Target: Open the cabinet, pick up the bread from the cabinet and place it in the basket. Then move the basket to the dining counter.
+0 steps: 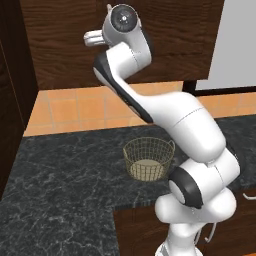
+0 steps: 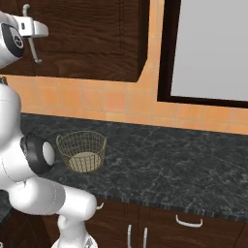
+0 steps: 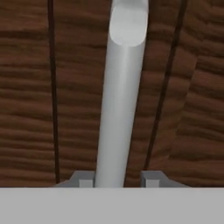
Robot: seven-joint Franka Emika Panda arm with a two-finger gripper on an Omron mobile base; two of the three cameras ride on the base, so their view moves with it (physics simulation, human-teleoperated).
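The end effector (image 3: pixel 118 179) brackets the dark brown wood-grain cabinet's (image 3: pixel 30 87) long silver bar handle (image 3: pixel 119 109), its grey fingertips (image 3: pixel 83 179) close on either side; whether they clamp it I cannot tell, and a loose grip could slip when pulling.

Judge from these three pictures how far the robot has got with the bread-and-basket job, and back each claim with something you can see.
Done: nothing yet; the cabinet door looks closed. In hand: the gripper has reached the cabinet's silver handle, and the bar runs between its fingertips; a firm grip cannot be confirmed. Left: open the door, put the bread in the empty basket on the black marbled counter, then carry the basket away.
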